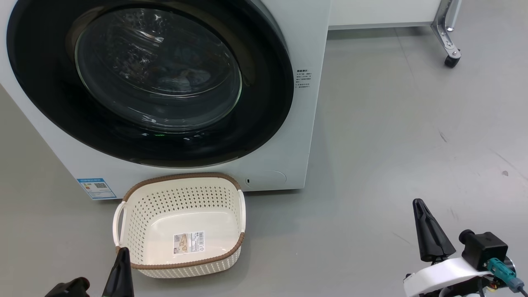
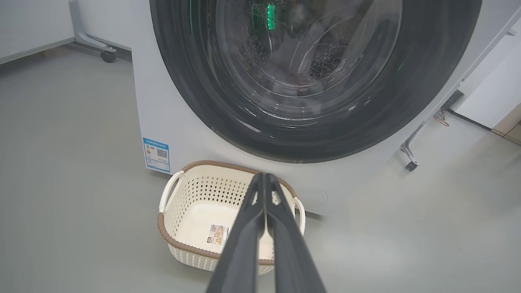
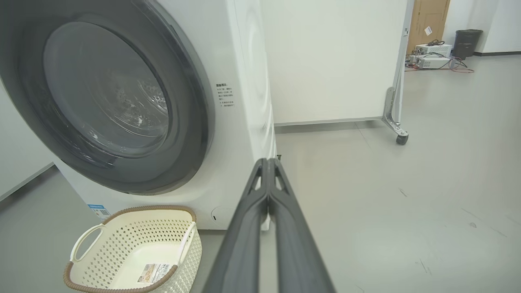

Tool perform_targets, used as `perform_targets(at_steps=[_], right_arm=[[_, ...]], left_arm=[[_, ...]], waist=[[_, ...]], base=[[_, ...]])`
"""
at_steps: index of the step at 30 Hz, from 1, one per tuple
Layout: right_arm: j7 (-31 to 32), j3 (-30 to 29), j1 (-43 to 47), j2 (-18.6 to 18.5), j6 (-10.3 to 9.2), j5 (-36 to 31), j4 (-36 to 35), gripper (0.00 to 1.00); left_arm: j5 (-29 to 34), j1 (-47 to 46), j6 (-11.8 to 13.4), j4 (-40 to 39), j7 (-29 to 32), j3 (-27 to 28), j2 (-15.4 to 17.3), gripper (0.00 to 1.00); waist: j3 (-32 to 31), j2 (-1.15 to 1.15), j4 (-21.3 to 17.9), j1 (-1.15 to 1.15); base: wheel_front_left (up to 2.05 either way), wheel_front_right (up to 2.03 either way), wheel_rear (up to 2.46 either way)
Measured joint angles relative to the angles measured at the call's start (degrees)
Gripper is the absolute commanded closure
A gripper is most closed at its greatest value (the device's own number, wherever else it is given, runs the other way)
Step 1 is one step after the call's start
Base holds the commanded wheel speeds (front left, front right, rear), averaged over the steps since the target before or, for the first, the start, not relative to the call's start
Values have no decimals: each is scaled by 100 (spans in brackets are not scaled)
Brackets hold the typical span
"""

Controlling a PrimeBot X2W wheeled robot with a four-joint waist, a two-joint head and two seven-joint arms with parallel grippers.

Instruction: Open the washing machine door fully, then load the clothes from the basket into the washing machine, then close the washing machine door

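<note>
The white washing machine (image 1: 307, 62) stands in front of me, and its door (image 1: 49, 103), with the glossy black rim and glass bowl, lies flush against the front. A dim bluish heap that looks like the clothes (image 1: 183, 76) shows behind the glass. On the floor below the door sits the cream basket (image 1: 185, 198) with only its label sticker inside. My left gripper (image 1: 122, 252) is shut and empty at the basket's near left corner, its fingertips (image 2: 264, 177) pressed together. Well right of the machine, my right gripper (image 1: 418, 205) is also shut and empty above the bare floor.
A blue sticker (image 1: 97, 187) marks the machine's lower left front. A white panel on a metal leg with a caster (image 1: 451, 60) stands behind the machine to the right. Far off are boxes of equipment (image 3: 431, 51) and a dark bin (image 3: 468, 38). Grey floor spreads to the right.
</note>
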Motion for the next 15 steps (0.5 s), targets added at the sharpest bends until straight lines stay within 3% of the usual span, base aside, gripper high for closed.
perform_targets(at_steps=[15], right_arm=[[305,-221,-9,30,42,1429,26,100]], left_arm=[[-1021,-54,1,0,291,73,1,100]], waist=[[-7,0,-2,0]], base=[[0,0,0]])
